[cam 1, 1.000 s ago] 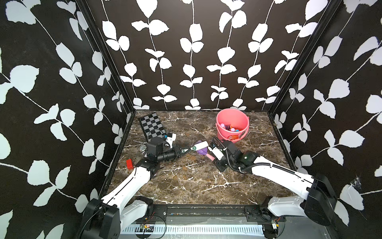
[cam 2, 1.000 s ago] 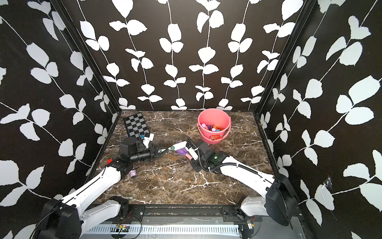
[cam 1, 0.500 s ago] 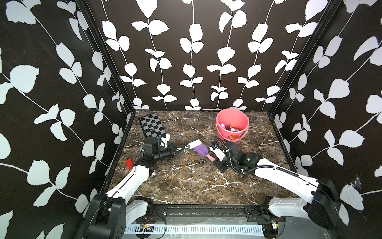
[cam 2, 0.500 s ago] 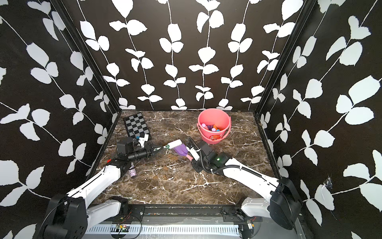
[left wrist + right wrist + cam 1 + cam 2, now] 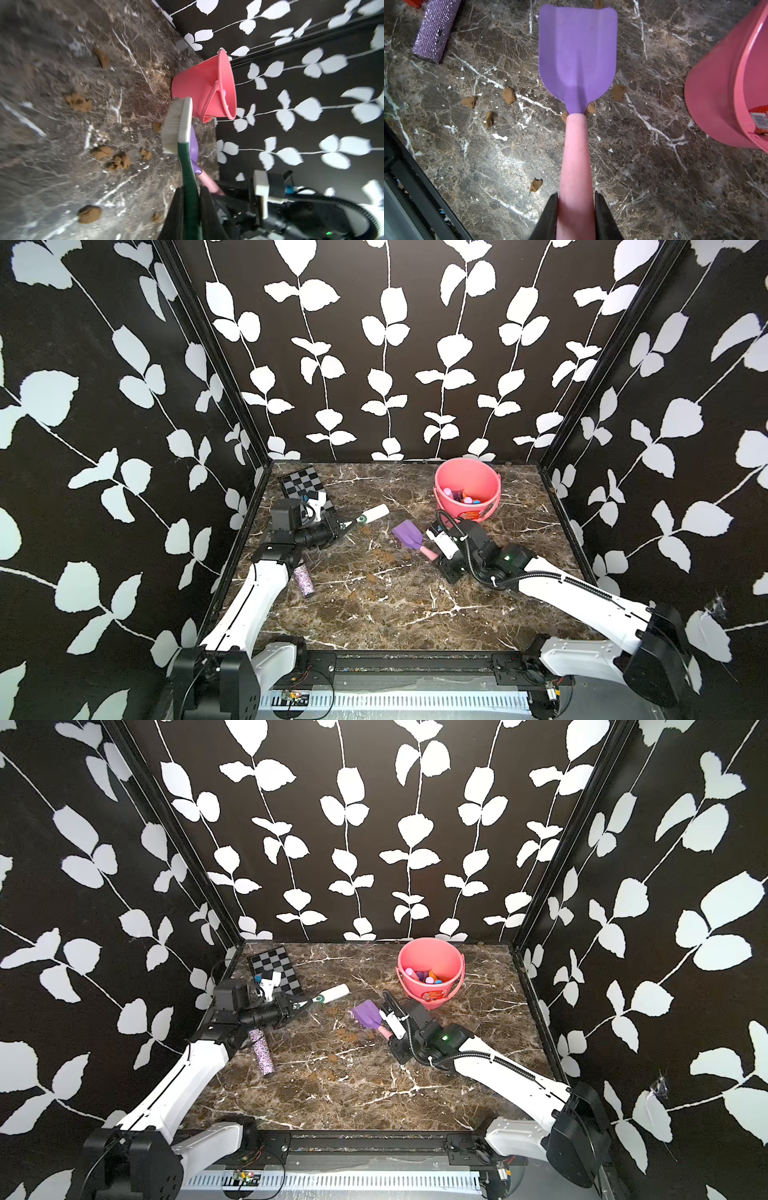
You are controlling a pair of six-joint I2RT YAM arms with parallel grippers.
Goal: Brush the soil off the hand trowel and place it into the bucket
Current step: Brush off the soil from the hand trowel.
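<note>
The right gripper [image 5: 576,199] is clamped on the pink handle of the hand trowel [image 5: 577,52], with 1 black finger [image 5: 550,209] pressed on each side of the handle's rear end. The purple blade juts forward, clear of the fingers, over the marble table [image 5: 654,166]. The soil [image 5: 508,95] lies in clumps around and under the blade. The left gripper [image 5: 190,195] pinches the green handle of the brush [image 5: 176,124]. The bucket [image 5: 451,510] stands near the trowel.
</note>
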